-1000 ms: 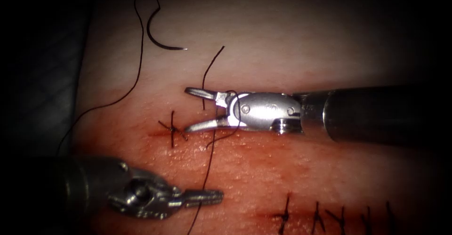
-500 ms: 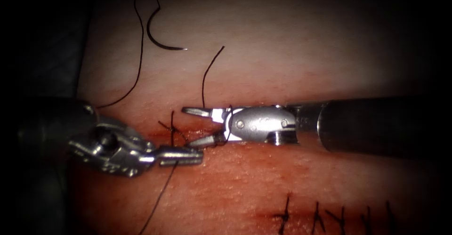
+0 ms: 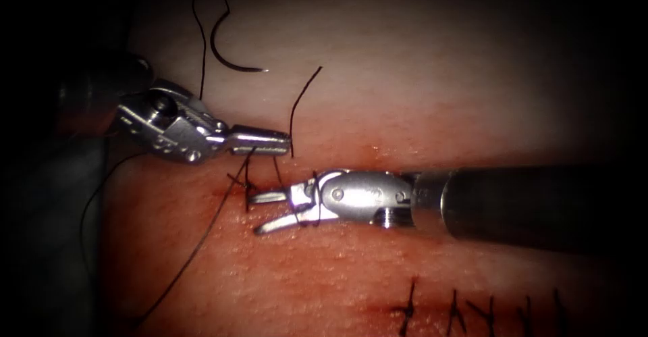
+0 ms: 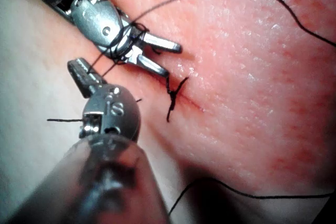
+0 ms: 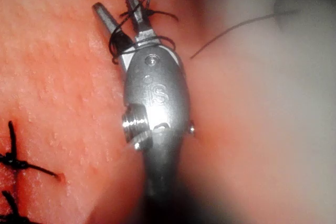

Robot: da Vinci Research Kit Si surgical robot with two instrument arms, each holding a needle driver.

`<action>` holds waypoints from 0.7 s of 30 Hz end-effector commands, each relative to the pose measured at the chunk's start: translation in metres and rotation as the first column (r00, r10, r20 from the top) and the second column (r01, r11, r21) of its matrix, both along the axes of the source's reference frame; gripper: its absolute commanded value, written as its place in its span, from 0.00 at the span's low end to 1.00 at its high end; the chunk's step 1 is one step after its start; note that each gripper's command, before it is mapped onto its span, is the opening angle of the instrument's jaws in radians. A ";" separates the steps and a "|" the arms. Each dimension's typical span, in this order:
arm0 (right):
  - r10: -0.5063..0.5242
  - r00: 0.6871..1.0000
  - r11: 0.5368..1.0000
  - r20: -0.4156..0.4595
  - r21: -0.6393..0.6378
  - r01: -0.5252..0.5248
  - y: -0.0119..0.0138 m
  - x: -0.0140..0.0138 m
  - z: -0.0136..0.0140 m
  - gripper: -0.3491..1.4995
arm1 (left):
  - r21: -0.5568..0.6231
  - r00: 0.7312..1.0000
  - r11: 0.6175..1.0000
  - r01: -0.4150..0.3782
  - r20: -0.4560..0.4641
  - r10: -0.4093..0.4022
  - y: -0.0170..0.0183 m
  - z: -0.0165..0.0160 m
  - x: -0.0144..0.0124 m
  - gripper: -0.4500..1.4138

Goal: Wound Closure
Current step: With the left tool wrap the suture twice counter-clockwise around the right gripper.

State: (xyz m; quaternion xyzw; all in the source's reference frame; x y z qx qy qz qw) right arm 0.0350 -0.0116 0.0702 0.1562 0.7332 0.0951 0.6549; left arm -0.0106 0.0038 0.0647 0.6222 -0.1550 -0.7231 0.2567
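Observation:
The curved needle [image 3: 228, 59] lies free on the pale tissue [image 3: 432, 73] far above the cut, held by neither tool. My left tool [image 3: 262, 142] is above the cut, shut on the thread [image 3: 196, 252], which trails down to the left. My right tool [image 3: 254, 214] comes in from the right with its jaws open, empty between the tips, and thread loops [image 3: 307, 202] wound around them. These loops [image 5: 131, 43] circle the right tool [image 5: 114, 1] near the hinge. A tied stitch [image 3: 246, 185] sits just left of the tips. The left tool [image 4: 77, 68] lies beside the right tool [image 4: 164, 57].
A short free thread tail [image 3: 304, 100] rises above the right tool. Several finished stitches [image 3: 472, 306] line a second cut at the lower right, also seen as dark stitches [image 5: 13, 161]. Red fluid wets the tissue [image 3: 351, 263] around the cut. Slack thread [image 3: 201, 46] runs past the needle.
The left tool has carried the thread from the lower left up across the right tool's jaws to above the cut. The right tool has dropped lower and slightly left, thread still wound around it.

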 end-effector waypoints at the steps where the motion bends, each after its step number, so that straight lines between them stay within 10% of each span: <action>1: 0.003 1.000 1.000 -0.031 0.019 -0.002 -0.0004 0.0006 0.0004 0.30 | 0.016 1.000 1.000 -0.002 0.007 0.002 0.0006 0.0018 -0.0003 0.00; 21: 0.268 0.942 0.944 -0.202 0.249 -0.216 0.0011 -0.0014 -0.0004 0.51 | 0.061 0.999 0.998 -0.008 -0.043 0.011 -0.0031 0.0090 0.0024 0.00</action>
